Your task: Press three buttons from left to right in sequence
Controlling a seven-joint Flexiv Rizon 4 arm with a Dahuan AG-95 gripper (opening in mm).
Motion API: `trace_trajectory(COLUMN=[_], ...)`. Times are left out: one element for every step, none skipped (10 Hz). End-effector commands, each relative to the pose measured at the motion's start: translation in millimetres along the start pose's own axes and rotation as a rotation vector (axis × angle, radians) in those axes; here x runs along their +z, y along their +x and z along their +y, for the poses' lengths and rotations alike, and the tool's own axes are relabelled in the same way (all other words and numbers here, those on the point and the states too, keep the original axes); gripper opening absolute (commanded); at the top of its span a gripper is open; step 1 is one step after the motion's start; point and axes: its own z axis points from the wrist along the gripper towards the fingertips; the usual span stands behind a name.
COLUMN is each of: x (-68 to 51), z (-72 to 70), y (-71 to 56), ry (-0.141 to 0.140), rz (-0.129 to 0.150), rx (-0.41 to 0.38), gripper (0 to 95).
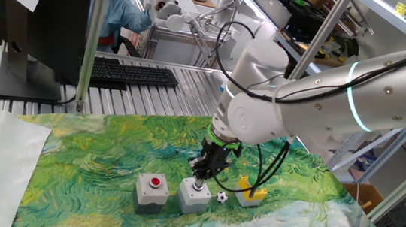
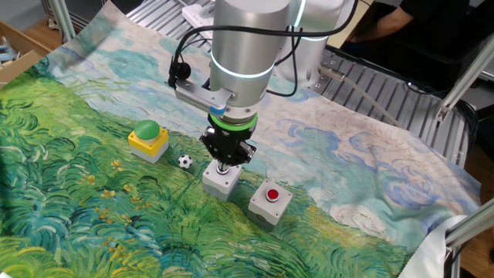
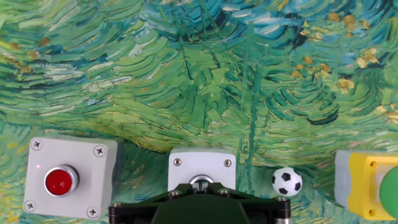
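Three button boxes stand in a row on the painted cloth. The grey box with the red button (image 1: 151, 191) is at the left, also in the hand view, but at the right in the other fixed view (image 2: 271, 201). The middle grey box (image 1: 194, 194) (image 2: 221, 179) (image 3: 202, 165) lies under my gripper (image 1: 200, 175) (image 2: 224, 164) (image 3: 200, 183). The fingertips are together and rest on its button, which they hide except for a metal ring. The yellow box with the green button (image 1: 251, 194) (image 2: 148, 140) (image 3: 367, 183) is at the right.
A tiny soccer-patterned ball (image 1: 222, 197) (image 2: 185, 161) (image 3: 286, 181) lies between the middle box and the yellow box. A keyboard (image 1: 131, 74) and metal frame posts stand behind the cloth. A white sheet (image 1: 8, 169) covers the table's left side.
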Motion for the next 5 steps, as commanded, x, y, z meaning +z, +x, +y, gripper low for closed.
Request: trace_trajectory(x=[3.8,9.2,13.9,19.7,23.4], z=[0.5,1.6,2.4,2.6,1.3], y=[-0.4,-1.3,-1.6,-0.9,-1.6], ry=[-0.002,-0.002,-0.002,0.0,0.0], rz=[0.001,0.001,0.001,0.0,-0.001], rx=[-0.003,-0.003,-0.002,-0.001,-0.002], gripper=[0.0,0.0,0.0,0.0,0.0])
